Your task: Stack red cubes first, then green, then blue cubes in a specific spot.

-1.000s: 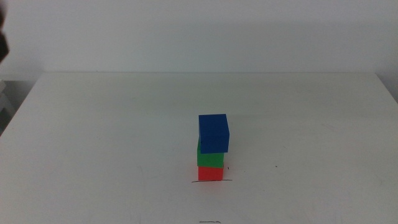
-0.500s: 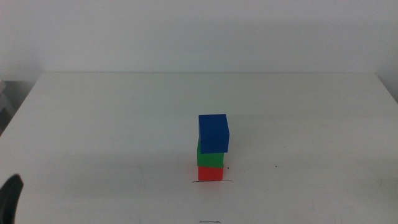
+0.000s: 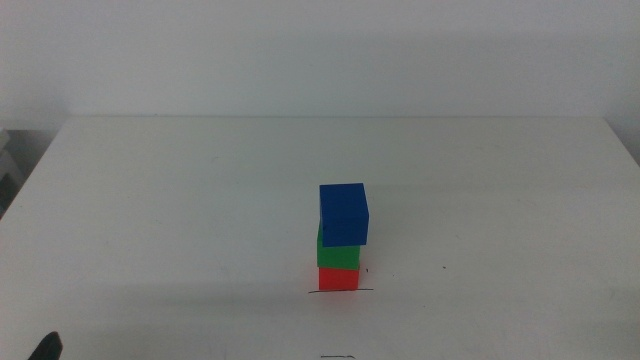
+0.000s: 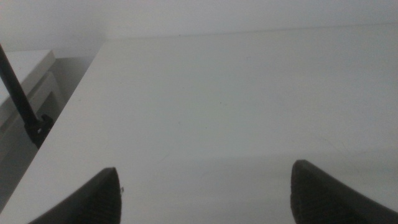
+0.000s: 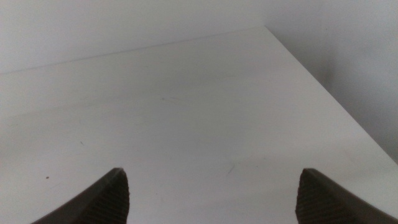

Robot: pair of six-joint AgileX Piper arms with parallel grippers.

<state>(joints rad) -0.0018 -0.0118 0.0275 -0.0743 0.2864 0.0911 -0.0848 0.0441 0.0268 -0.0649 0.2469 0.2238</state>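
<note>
A lab-like test bench: bare white table (image 3: pixel 200 200) against plain white wall (image 3: pixel 300 50)

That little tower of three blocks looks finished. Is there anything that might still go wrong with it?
The blue cube sits turned and shifted a bit to the right on the green cube, overhanging it, so a jolt to the table might tip it off. The red cube at the bottom stands just behind the black pen stroke. The left gripper, jaws open, shows at the table's near left edge, the right gripper is open too.
</note>
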